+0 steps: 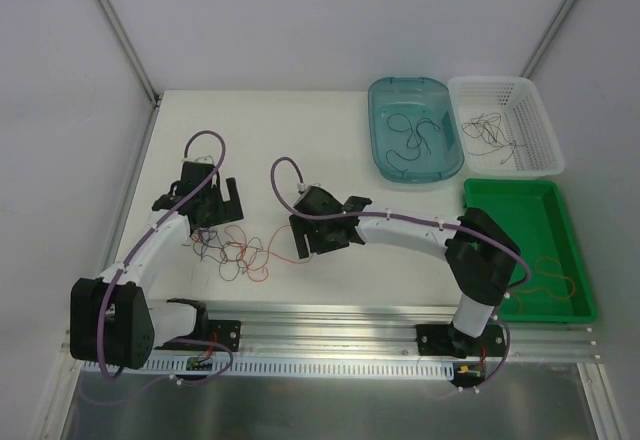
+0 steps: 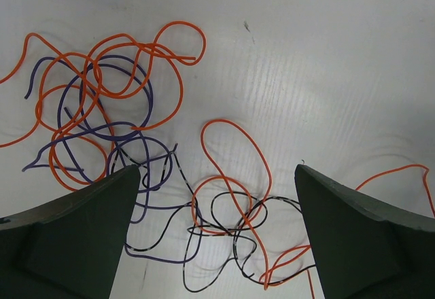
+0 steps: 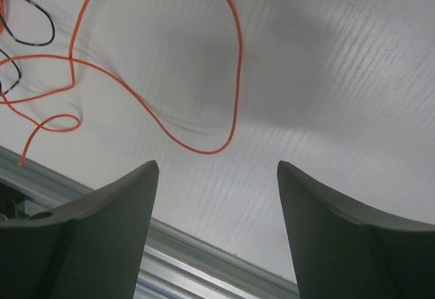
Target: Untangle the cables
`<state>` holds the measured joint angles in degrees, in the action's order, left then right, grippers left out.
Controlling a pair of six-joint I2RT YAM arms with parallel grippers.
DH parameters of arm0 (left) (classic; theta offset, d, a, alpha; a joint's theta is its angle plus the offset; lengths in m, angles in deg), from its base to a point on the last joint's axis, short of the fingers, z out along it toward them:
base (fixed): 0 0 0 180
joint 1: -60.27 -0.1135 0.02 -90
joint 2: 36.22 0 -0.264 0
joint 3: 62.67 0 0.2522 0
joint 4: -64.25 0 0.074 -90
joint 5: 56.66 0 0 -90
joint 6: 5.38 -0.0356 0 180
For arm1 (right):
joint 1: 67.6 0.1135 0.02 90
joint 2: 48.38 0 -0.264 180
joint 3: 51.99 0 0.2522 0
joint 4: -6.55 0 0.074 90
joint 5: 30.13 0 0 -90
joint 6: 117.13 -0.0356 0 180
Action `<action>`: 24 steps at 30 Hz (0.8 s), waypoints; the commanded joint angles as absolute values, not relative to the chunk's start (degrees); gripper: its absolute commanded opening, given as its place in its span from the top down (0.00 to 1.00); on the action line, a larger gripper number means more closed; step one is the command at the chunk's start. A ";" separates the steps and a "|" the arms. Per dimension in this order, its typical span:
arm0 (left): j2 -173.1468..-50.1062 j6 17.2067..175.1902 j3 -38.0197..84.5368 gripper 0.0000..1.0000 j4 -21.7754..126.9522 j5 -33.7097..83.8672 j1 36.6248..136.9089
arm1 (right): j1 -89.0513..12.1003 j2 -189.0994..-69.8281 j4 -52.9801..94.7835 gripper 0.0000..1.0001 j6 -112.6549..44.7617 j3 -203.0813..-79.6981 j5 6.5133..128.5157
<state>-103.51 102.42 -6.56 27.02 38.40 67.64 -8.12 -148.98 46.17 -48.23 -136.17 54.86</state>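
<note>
Several cables (image 1: 415, 135) laid in teal bin (image 1: 408, 80), white basket (image 1: 490, 83), green tray (image 1: 540, 225). Orange-purple-black tangle (image 2: 129, 115) left unsorted beneath spread left fingers (image 2: 75, 238); right fingers (image 3: 353, 238) spread, nothing pinched.

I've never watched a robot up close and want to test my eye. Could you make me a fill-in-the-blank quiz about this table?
1. The wire lying in the green tray is coloured ____.
2. Seen from overhead, the white basket stands to the ____ of the blue tub.
3. The left pincer hangs over the tangle of cables with its jaws ____.
4. Besides orange and black, the tangle has ____ strands.
Missing words: orange; right; open; purple.
</note>
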 commanded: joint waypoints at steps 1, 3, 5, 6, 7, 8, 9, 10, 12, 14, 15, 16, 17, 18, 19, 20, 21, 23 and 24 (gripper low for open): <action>-105.03 103.87 -4.70 0.02 25.52 38.70 67.12 | -6.87 -151.56 43.08 0.26 -56.13 -137.12 49.77; -105.91 104.30 -4.79 0.03 25.61 38.44 67.04 | -6.43 -153.93 42.37 0.29 -57.01 -137.91 48.72; -107.41 104.39 -4.70 0.04 25.52 38.52 67.12 | -6.08 -156.04 42.46 0.33 -58.24 -138.35 47.75; -107.93 104.48 -4.70 0.04 25.44 38.53 67.12 | -6.08 -156.48 42.28 0.37 -58.25 -138.61 46.79; -109.07 104.48 -4.70 0.05 25.52 38.61 67.12 | -5.90 -156.92 42.10 0.38 -58.33 -138.79 46.26; -109.60 104.57 -4.44 0.07 25.52 38.61 67.12 | -5.90 -157.28 41.93 0.41 -58.25 -138.88 45.90; -110.22 104.57 -4.35 0.08 25.52 38.61 67.12 | -5.73 -157.80 41.84 0.48 -58.25 -139.32 44.94; -111.27 104.57 -4.18 0.09 25.52 38.61 67.12 | -5.81 -158.15 42.01 0.50 -58.07 -139.49 44.50; -112.24 104.48 -4.00 0.14 25.44 38.96 67.12 | -5.82 -158.33 42.28 0.62 -57.81 -139.67 43.10; -113.47 104.31 -3.82 0.23 25.44 39.31 67.04 | -5.73 -157.98 43.24 0.73 -57.37 -139.50 42.12; -114.26 104.31 -3.82 0.28 25.35 39.40 67.12 | -5.90 -157.03 43.77 0.84 -57.19 -139.15 40.55; -114.53 104.13 -3.74 0.33 25.35 39.58 67.12 | -5.99 -156.32 45.08 0.90 -57.02 -138.19 39.67; -114.70 104.04 -3.65 0.44 25.35 39.93 67.12 | -6.08 -155.18 45.79 0.94 -56.14 -137.39 37.57; -115.05 103.96 -3.56 0.50 25.35 40.19 67.04 | -6.69 -152.82 46.40 0.99 -55.87 -136.60 36.51; -115.67 103.78 -3.56 0.56 25.26 40.37 67.12 | -7.30 -151.06 47.28 0.99 -55.26 -134.16 35.62; -115.93 103.78 -3.47 0.61 25.26 40.46 67.12 | -7.92 -149.39 47.72 0.99 -54.82 -132.83 34.83; -116.29 103.60 -3.38 0.70 25.26 40.55 67.12 | -9.49 -147.54 48.16 0.99 -53.77 -131.51 33.52; -117.51 103.17 -2.95 0.81 25.09 40.20 67.12 | -11.60 -140.95 50.09 0.99 -52.80 -127.74 31.41; -118.30 103.08 -2.86 0.91 24.82 39.93 67.12 | -13.53 -138.32 50.80 0.99 -51.06 -126.59 30.61</action>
